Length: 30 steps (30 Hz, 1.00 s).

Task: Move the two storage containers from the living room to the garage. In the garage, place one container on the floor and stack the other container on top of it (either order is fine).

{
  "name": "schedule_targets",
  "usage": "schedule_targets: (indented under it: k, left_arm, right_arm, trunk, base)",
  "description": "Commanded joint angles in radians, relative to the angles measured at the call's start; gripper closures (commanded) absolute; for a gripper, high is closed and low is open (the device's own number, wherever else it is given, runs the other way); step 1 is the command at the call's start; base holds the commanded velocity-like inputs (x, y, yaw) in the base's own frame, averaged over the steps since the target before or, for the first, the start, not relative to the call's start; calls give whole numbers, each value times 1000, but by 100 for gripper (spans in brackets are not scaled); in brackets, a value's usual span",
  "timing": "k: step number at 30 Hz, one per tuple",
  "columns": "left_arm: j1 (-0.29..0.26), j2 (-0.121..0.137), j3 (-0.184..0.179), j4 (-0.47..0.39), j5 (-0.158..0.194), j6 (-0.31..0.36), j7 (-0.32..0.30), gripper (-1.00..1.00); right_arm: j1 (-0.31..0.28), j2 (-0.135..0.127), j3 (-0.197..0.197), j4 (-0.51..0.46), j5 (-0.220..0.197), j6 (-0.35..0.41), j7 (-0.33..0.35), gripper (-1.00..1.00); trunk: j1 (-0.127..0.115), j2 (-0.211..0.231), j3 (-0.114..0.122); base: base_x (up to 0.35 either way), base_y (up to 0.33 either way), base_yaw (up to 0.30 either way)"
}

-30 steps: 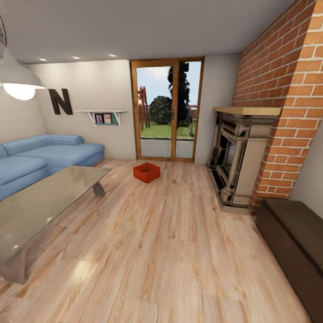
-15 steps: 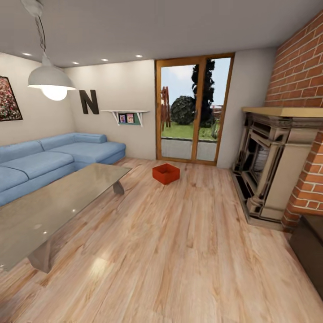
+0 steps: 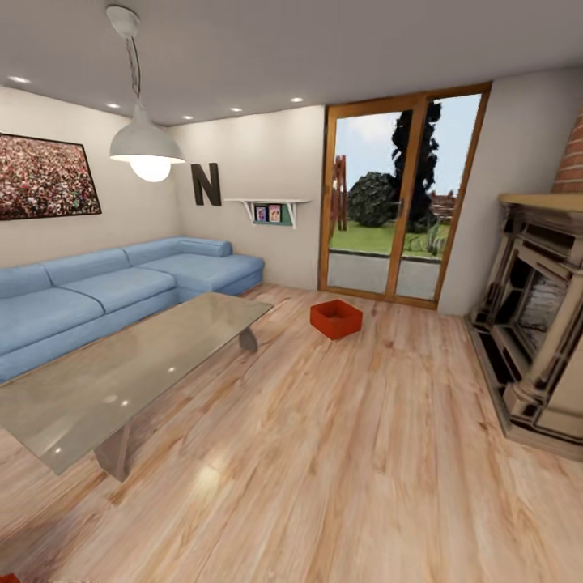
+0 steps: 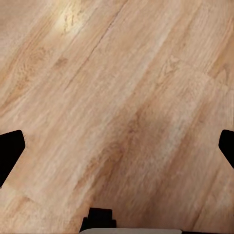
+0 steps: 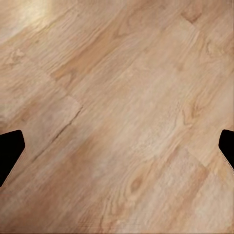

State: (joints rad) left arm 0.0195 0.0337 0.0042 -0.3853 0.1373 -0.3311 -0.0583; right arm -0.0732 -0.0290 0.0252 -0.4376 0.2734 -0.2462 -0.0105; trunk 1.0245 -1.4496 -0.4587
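One orange-red storage container point(image 3: 336, 318) sits open-topped on the light wood planks of the living room, far ahead near the glass door. A tiny orange-red sliver point(image 3: 8, 578) shows at the head view's bottom left corner; what it is I cannot tell. My left gripper point(image 4: 118, 148) hangs open over bare planks, its dark fingertips point(image 4: 9, 151) wide apart with nothing between them. My right gripper point(image 5: 117, 148) is likewise open above the planks, holding nothing. The garage and its floor are out of view.
A glossy grey low table point(image 3: 121, 368) stands at the left, with the blue sofa point(image 3: 105, 283) behind it. A stone fireplace point(image 3: 538, 324) lines the right wall. The wood-framed glass door point(image 3: 397, 202) is at the back. Open plank floor point(image 3: 340, 437) leads to the container.
The head camera has turned left, so the whole picture slid right: most of the brick wall and the dark bench left the view and the speckled picture came in. The container has not moved.
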Motion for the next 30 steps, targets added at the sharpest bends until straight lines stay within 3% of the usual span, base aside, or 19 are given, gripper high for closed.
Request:
schedule_targets:
  k: [1, 30]
  left_arm:
    - [0, 0, 0, -1, 10, 0, -6, -100]
    - [0, 0, 0, -1, 9, 0, -6, -100]
  right_arm:
    - [0, -1, 2, 0, 3, -2, -1, -100]
    - [-1, -1, 3, 0, 3, -2, -2, -100]
  trunk:
    - [1, 0, -1]
    - [1, 0, -1]
  base:
    - [260, 0, 298]
    - [260, -26, 298]
